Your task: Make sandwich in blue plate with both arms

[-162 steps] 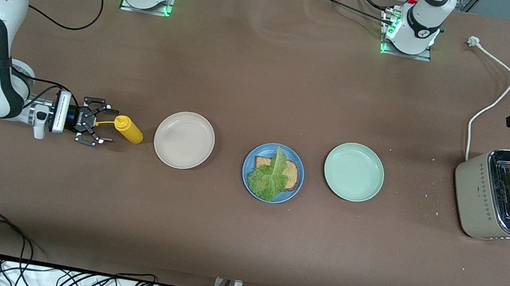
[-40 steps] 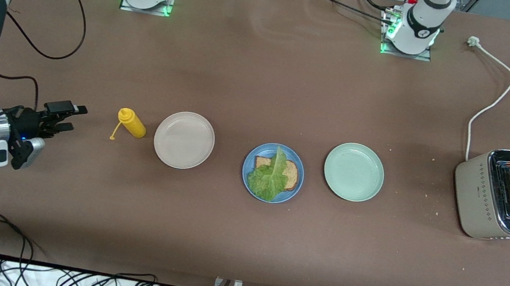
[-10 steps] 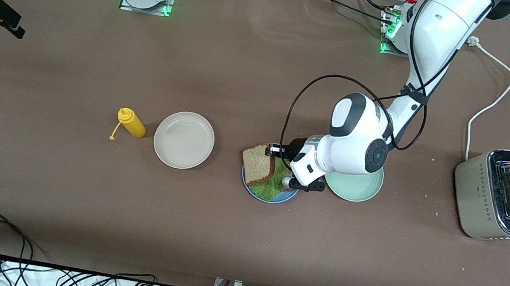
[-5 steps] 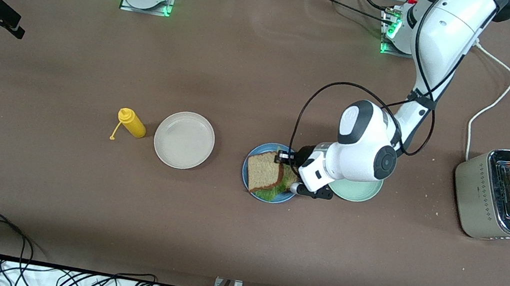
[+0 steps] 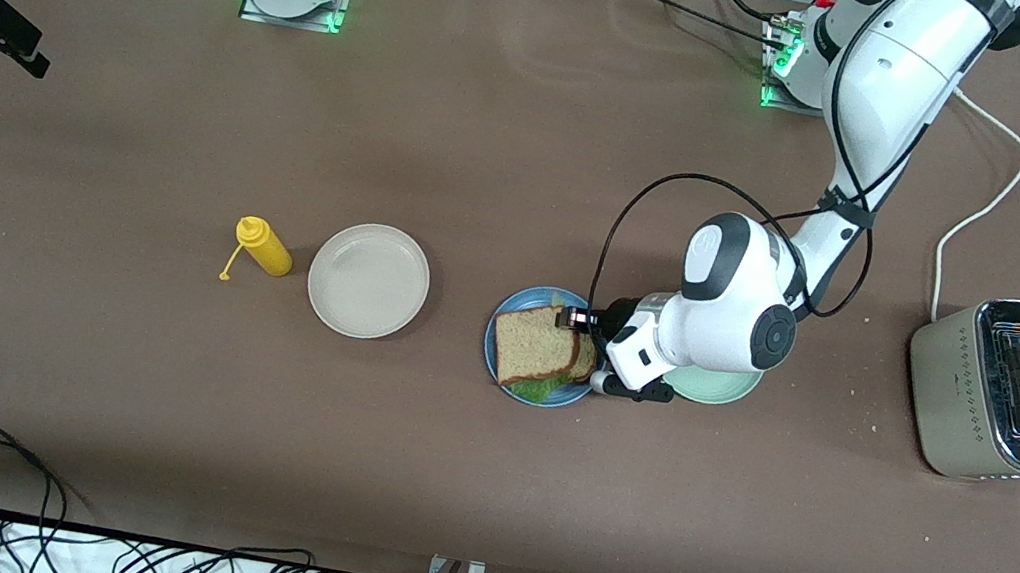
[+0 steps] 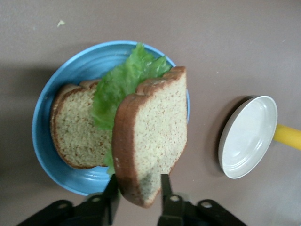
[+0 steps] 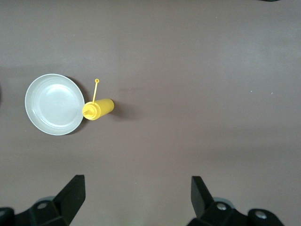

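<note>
Two slices stacked: left gripper (image 6: 138, 200) pinches top bread slice (image 6: 153, 141) onto lettuce (image 6: 120, 87) over blue plate (image 6: 49, 117); right gripper (image 7: 136, 195) waits, spread wide.

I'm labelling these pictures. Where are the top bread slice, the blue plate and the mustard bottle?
top bread slice (image 6: 160, 132), left wrist view, speckled face.
blue plate (image 6: 47, 113), left wrist view, bare rim.
mustard bottle (image 5: 266, 250), front view, yellow body.
</note>
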